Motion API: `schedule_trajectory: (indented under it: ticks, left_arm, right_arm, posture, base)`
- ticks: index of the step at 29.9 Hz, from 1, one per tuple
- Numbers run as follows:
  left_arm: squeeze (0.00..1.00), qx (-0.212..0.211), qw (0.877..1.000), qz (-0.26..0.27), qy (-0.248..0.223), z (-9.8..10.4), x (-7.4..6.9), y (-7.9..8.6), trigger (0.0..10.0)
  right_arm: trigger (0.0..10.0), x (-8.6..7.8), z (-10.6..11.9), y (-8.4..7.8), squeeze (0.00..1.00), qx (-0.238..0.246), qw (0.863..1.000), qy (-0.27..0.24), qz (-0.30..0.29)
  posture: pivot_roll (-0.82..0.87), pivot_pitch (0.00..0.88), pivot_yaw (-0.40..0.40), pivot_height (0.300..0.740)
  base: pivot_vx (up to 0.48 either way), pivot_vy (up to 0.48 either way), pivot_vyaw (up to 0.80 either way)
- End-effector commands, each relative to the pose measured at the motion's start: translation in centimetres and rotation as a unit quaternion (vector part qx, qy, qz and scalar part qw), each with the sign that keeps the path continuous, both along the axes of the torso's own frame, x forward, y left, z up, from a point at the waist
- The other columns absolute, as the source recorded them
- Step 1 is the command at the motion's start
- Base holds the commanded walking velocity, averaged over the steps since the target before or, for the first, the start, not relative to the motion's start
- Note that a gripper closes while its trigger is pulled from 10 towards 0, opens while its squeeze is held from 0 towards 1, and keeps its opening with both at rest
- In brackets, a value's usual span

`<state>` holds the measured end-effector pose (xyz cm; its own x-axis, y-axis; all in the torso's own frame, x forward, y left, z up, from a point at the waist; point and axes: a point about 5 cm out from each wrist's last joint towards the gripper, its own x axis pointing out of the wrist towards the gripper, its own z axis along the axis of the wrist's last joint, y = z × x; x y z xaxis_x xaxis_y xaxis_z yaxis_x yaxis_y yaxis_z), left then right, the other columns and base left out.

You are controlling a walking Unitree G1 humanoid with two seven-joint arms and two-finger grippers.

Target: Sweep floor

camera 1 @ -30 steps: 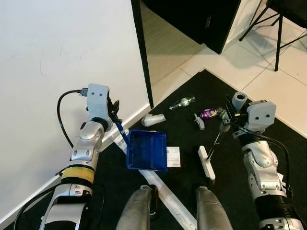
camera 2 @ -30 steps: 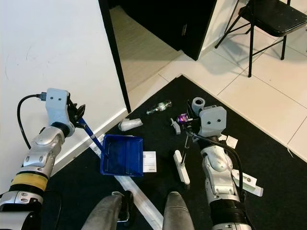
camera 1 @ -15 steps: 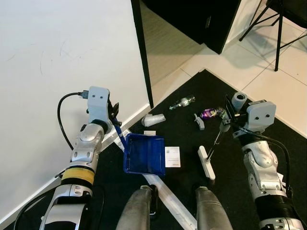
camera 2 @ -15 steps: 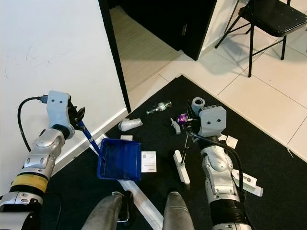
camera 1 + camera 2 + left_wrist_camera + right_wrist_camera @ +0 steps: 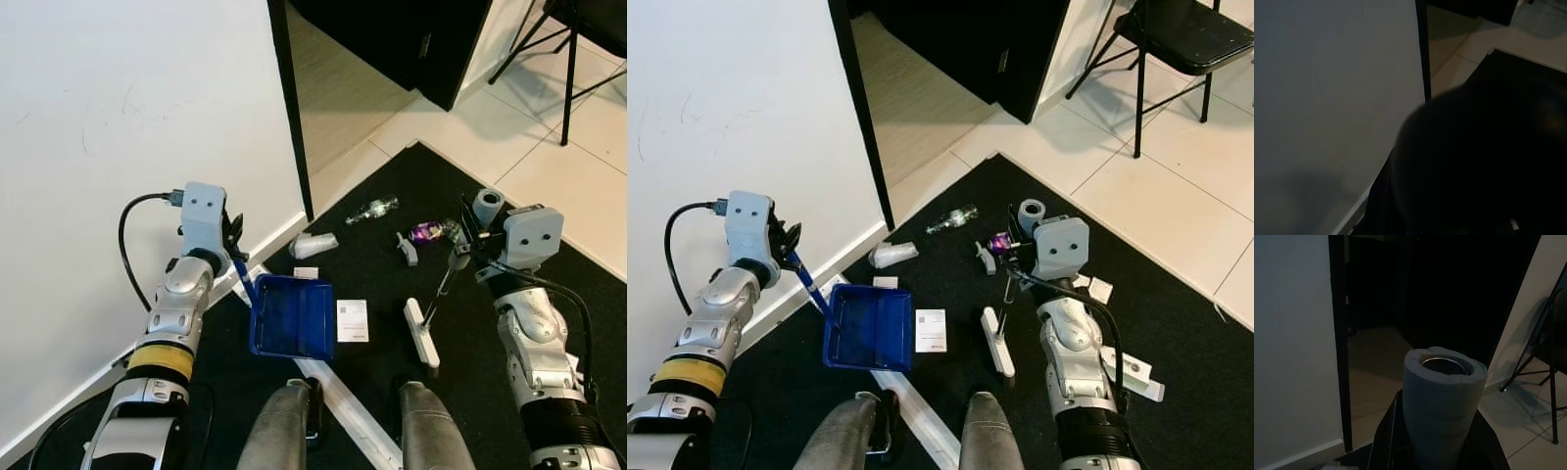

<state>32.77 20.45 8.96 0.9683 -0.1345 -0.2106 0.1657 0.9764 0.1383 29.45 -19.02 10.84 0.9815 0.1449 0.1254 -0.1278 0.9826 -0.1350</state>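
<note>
A blue dustpan (image 5: 291, 315) rests flat on the black mat (image 5: 441, 186), and my left gripper (image 5: 235, 253) is shut on its blue handle close to the white wall. My right gripper (image 5: 466, 247) is shut on the broom handle, whose grey foam end (image 5: 1444, 396) sticks up past the fingers. The broom's white head (image 5: 422, 333) sits on the mat to the right of the pan. Litter lies beyond them: a clear bottle (image 5: 372, 210), a crumpled white wrapper (image 5: 313, 244), a purple wrapper (image 5: 428, 231), a grey scrap (image 5: 407, 249) and a white card (image 5: 353, 320) beside the pan.
The white wall (image 5: 127, 117) and the black door frame (image 5: 289, 98) stand on my left. A folding chair (image 5: 1176, 39) stands on the tiles at the far right. A white strip (image 5: 338, 406) crosses the mat by my legs (image 5: 284, 426). White scraps (image 5: 1136, 377) lie at right.
My left gripper has drawn the dustpan a little to the left, toward the wall, and turned it, so the white card lies fully uncovered. The broom and right arm have stayed still.
</note>
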Motion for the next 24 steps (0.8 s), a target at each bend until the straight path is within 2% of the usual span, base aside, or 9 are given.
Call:
schedule_trajectory:
  ticks: [1, 5, 10, 11, 14, 19, 24]
  left_arm:
    - [0.00, 0.013, 1.000, -0.004, 0.014, -1.0, -0.8, 0.0, 10.0]
    - [0.00, 0.009, 0.999, -0.021, 0.024, -1.7, -1.4, -1.0, 10.0]
    - [0.00, 0.008, 0.999, -0.029, 0.027, -2.0, -1.8, -1.4, 10.0]
    - [0.00, 0.004, 0.999, -0.036, 0.029, -2.0, -2.2, -1.7, 10.0]
    - [0.00, -0.001, 0.999, -0.045, 0.029, -1.9, -2.5, -2.1, 10.0]
    - [0.00, -0.009, 0.998, -0.056, 0.022, -1.2, -2.8, -2.4, 10.0]
    - [0.00, -0.018, 0.997, -0.068, 0.012, -0.3, -3.4, -3.2, 10.0]
  right_arm:
    - [10.0, -0.3, -0.1, 0.0, 0.00, -0.007, 1.000, -0.004, 0.003]
    - [10.0, -0.3, -0.2, -0.2, 0.00, -0.013, 1.000, -0.005, -0.002]
    - [10.0, -0.2, -0.2, -0.3, 0.00, -0.024, 1.000, -0.008, -0.006]
    - [10.0, 0.2, -0.2, -0.2, 0.00, -0.057, 0.998, -0.017, -0.007]
    - [10.0, 0.6, -0.1, 0.3, 0.00, -0.074, 0.997, -0.028, -0.010]
    - [10.0, 1.6, -0.6, 1.3, 0.00, -0.061, 0.997, -0.023, -0.030]
    - [10.0, 2.5, -1.6, 3.4, 0.00, -0.022, 1.000, -0.001, -0.019]
  posture:
    - [-0.09, 0.212, 0.046, 0.740]
    - [-0.08, 0.226, 0.045, 0.740]
    - [-0.06, 0.240, 0.052, 0.740]
    - [-0.04, 0.253, 0.061, 0.740]
    - [-0.04, 0.253, 0.061, 0.740]
    - [0.00, 0.256, 0.060, 0.740]
    - [0.04, 0.256, 0.062, 0.740]
  base:
    - [0.000, 0.000, 0.00]
    - [0.000, 0.000, 0.00]
    - [0.000, 0.000, 0.00]
    - [0.000, 0.000, 0.00]
    - [0.000, 0.000, 0.00]
    - [0.000, 0.000, 0.00]
    - [0.000, 0.000, 0.00]
